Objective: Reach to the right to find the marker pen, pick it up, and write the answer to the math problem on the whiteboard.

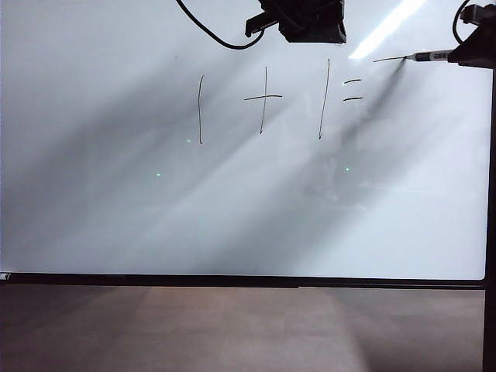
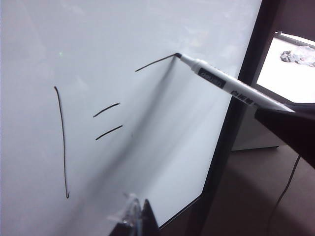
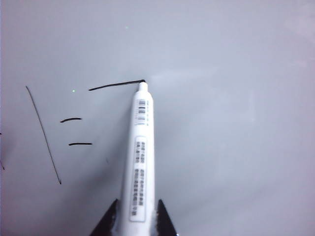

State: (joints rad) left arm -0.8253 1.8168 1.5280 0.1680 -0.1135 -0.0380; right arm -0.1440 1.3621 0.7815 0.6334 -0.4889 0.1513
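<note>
The whiteboard (image 1: 232,217) fills the exterior view, with the math problem (image 1: 263,101) handwritten across its upper half as one plus one equals. My right gripper (image 1: 474,53) comes in from the right edge, shut on the marker pen (image 1: 432,55), a white labelled barrel with a dark tip. That tip rests on the board at the end of a short fresh stroke (image 1: 387,59) just past the equals sign. The right wrist view shows the pen (image 3: 140,157) between the right gripper's (image 3: 138,221) dark fingers. My left gripper (image 1: 310,27) hangs at the top centre, shut and empty (image 2: 138,216).
A black frame (image 1: 232,280) borders the board's lower edge and right side (image 1: 490,194), with a brown surface (image 1: 232,325) below it. A cable (image 1: 205,31) loops down beside the left arm. Beyond the board's right edge lies a bright white surface (image 2: 290,73) with a crumpled object.
</note>
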